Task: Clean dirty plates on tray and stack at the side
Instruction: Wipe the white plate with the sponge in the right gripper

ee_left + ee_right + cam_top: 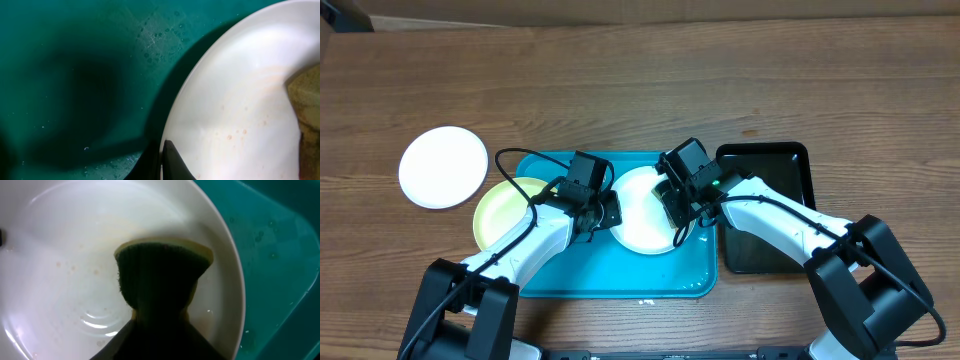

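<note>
A white plate [642,212] with faint orange smears [235,135] lies in the turquoise tray [620,272]. My left gripper [603,213] [162,162] is shut on its left rim, one finger above and one below. My right gripper [678,208] [160,327] is shut on a yellow sponge with a dark green scrub face [162,272], pressed onto the plate's right part [65,245]. A pale yellow-green plate [500,212] rests at the tray's left end, overhanging the rim. Another white plate [443,167] sits on the table left of the tray.
A glossy black tray [770,215] stands right of the turquoise one, under my right arm. Water droplets dot the tray floor [155,40]. Brown wooden table [640,80] stretches behind both trays.
</note>
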### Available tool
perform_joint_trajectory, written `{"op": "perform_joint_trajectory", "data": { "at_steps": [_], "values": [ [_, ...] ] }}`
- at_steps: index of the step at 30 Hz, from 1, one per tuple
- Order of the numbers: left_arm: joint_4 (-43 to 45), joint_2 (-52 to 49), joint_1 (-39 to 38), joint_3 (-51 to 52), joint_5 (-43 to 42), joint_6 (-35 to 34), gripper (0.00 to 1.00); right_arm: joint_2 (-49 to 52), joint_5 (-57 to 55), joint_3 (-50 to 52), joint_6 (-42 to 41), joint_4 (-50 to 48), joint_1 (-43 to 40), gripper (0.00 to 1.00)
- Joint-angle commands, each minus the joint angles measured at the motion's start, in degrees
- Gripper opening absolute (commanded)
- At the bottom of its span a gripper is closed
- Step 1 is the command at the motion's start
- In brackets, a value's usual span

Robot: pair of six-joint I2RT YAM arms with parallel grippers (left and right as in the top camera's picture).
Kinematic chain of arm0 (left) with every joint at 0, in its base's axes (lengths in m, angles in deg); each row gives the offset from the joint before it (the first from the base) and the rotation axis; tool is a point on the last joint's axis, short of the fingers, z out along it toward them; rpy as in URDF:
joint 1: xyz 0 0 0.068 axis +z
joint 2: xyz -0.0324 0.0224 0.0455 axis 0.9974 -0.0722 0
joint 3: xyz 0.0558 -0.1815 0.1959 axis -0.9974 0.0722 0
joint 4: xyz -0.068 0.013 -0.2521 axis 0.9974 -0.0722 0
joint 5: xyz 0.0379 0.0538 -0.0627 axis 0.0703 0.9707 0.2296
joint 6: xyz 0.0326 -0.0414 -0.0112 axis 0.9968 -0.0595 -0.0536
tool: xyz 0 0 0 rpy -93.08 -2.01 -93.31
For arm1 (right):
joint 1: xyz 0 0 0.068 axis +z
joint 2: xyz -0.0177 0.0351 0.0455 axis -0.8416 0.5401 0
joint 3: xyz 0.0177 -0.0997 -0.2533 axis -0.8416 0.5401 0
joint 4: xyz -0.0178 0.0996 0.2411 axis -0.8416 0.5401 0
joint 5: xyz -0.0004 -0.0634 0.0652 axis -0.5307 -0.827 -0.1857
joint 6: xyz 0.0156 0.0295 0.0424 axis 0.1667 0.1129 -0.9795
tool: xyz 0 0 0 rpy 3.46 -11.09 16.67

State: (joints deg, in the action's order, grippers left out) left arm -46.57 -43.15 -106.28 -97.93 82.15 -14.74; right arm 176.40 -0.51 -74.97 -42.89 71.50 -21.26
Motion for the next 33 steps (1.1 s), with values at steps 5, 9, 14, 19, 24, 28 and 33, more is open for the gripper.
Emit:
{"op": "perform_joint_trajectory", "data": {
  "at_steps": [5, 9, 14, 19, 24, 28, 33],
  "values": [
    [0.17, -0.57, -0.17, -0.39, 0.85, -0.15, 0.04, -0.07, -5.90, 1.75, -0.46, -2.64, 0.31, 0.08],
    [0.28, -0.57, -0.17, -0.39, 0.85, -0.17, 0.04, -0.07, -4.24, 2.14, -3.96, -2.34, 0.31, 0.04],
    [0.42, -0.57, -0.17, -0.39, 0.85, -0.15, 0.04, -0.07, 0.70, 4.15, -8.37, -3.54, 0.31, 0.04],
    [0.44, -0.57, -0.17, -0.39, 0.83, -0.17, 0.04, 0.59, 6.71, 5.77, -9.84, -5.60, 0.31, 0.04],
    [0.46, -0.57, -0.17, -0.39, 0.85, -0.17, 0.04, 1.55, 8.31, 5.77, -14.86, -6.34, 0.31, 0.04],
    [0.44, -0.57, -0.17, -0.39, 0.85, -0.17, 0.04, 1.57, 11.65, 5.77, -17.25, -8.70, 0.31, 0.05],
    [0.42, -0.57, -0.17, -0.39, 0.85, -0.15, 0.04, 1.55, 18.16, 4.28, -18.08, -13.18, -1.53, 0.06]
  ]
}}
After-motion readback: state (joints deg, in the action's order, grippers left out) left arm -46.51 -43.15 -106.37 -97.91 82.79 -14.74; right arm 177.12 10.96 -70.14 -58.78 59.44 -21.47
